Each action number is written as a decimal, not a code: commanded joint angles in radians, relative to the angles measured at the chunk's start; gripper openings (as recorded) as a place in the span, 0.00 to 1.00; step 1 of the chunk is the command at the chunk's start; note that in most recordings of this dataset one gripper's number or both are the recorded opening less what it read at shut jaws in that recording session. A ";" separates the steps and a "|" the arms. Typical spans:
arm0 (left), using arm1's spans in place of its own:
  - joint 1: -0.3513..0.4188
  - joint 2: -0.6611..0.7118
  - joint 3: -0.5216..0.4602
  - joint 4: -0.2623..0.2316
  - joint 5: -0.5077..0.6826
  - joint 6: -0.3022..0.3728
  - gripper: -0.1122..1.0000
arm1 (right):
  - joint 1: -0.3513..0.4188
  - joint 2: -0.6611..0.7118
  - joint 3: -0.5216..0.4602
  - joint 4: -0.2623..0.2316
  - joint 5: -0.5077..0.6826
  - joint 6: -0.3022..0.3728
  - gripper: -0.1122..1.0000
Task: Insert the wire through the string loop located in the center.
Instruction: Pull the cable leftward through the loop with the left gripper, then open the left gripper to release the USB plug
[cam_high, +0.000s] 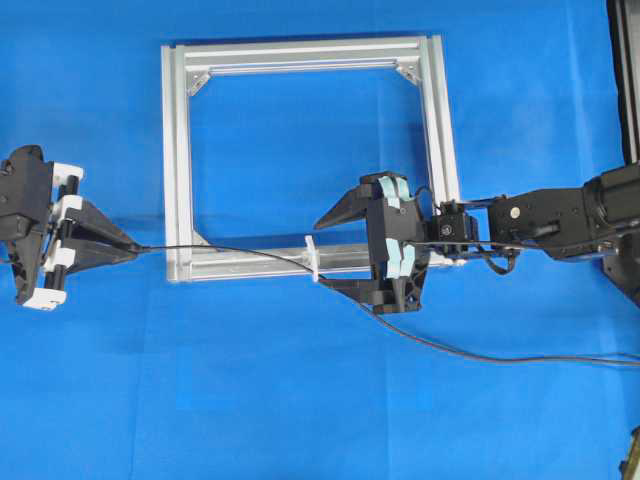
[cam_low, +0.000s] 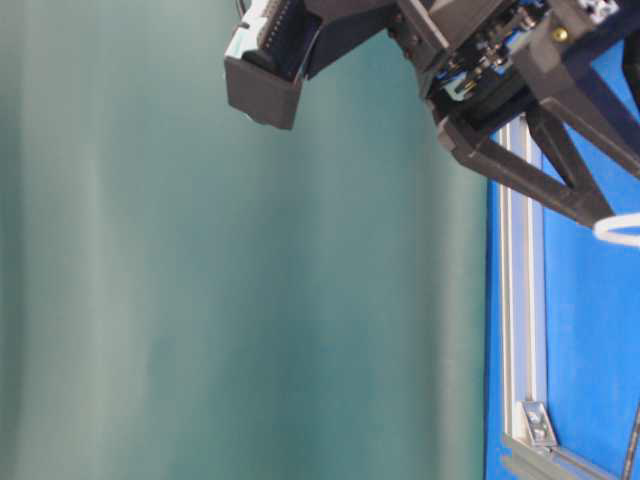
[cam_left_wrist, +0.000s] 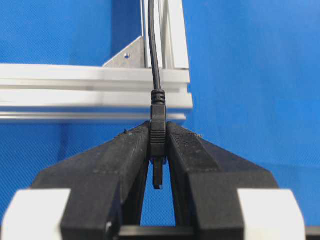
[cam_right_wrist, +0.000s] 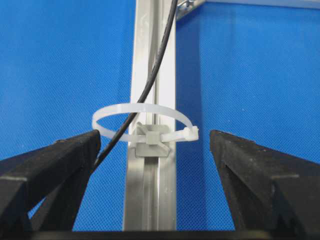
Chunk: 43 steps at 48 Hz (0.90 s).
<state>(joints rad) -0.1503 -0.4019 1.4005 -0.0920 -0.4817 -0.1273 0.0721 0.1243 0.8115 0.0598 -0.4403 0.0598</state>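
Note:
The wire (cam_high: 240, 252) is a thin black cable that runs from my left gripper (cam_high: 135, 250) across the frame's near bar. It passes through the string loop (cam_high: 312, 258) and trails off to the right. In the left wrist view my left gripper (cam_left_wrist: 158, 145) is shut on the wire's dark plug (cam_left_wrist: 158, 127), whose tip points back between the fingers. The right wrist view shows the white string loop (cam_right_wrist: 145, 105) standing on the bar with the wire (cam_right_wrist: 156, 65) threaded through it. My right gripper (cam_right_wrist: 155, 135) is open just short of the loop, holding nothing.
The square silver aluminium frame (cam_high: 176, 150) lies flat on the blue table cover, and its near bar (cam_right_wrist: 165, 190) carries the loop. The right arm (cam_high: 560, 215) reaches in from the right edge. The table-level view shows mostly a green backdrop and part of the frame (cam_low: 520, 300).

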 joint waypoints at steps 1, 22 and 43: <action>-0.005 -0.008 -0.017 0.003 0.012 0.003 0.17 | 0.002 -0.023 -0.009 0.002 -0.003 0.000 0.97; 0.002 0.037 -0.058 0.008 0.071 0.006 0.19 | 0.002 -0.023 -0.014 -0.002 -0.003 0.000 0.97; 0.011 0.040 -0.064 0.008 0.084 0.003 0.90 | 0.002 -0.031 -0.008 -0.003 0.006 -0.002 0.97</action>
<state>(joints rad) -0.1427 -0.3574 1.3514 -0.0874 -0.3942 -0.1243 0.0706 0.1243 0.8115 0.0598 -0.4310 0.0598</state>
